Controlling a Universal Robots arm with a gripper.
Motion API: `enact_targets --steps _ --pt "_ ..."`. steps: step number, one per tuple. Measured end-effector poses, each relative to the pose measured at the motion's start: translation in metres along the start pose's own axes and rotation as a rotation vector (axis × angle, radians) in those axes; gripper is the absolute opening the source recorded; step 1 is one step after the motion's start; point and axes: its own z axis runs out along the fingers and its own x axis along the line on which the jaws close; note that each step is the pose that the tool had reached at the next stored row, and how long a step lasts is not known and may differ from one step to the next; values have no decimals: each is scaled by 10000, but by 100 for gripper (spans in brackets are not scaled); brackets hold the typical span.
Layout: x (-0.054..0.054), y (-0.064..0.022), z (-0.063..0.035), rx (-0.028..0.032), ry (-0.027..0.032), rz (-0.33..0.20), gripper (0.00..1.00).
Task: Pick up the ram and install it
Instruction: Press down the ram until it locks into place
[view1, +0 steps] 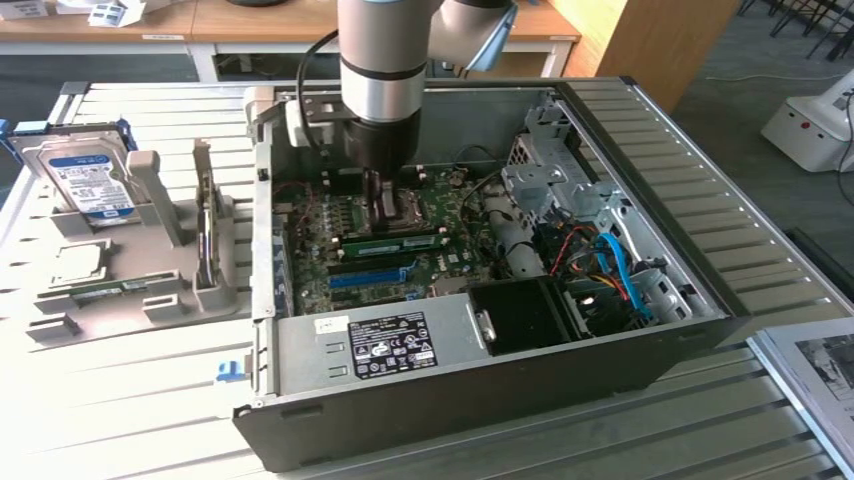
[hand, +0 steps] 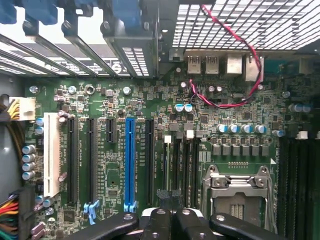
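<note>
The gripper (hand: 170, 220), fingers pressed together and holding nothing, is hanging inside the open computer case (view1: 694, 300), just above the motherboard (hand: 150, 150), with the ram (view1: 390, 243) seated in its slot close beside it.

The arm (view1: 383, 60) is a silver-grey cylinder with a black cable at nine o'clock; its hand (hand: 170, 222) has black, screw-studded links.

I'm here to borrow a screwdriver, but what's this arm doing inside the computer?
It's working on fitting a ram stick. The gripper is shut and down inside the open case, just over the motherboard by the processor socket. A green ram sits across the board right beside it; I can't tell whether it's fully seated. A hard drive stands in the rack on the exterior view's left.
</note>
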Motion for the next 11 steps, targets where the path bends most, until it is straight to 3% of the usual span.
enact_targets --steps 11 --pt "0 -3 -180 0 0 0 10"
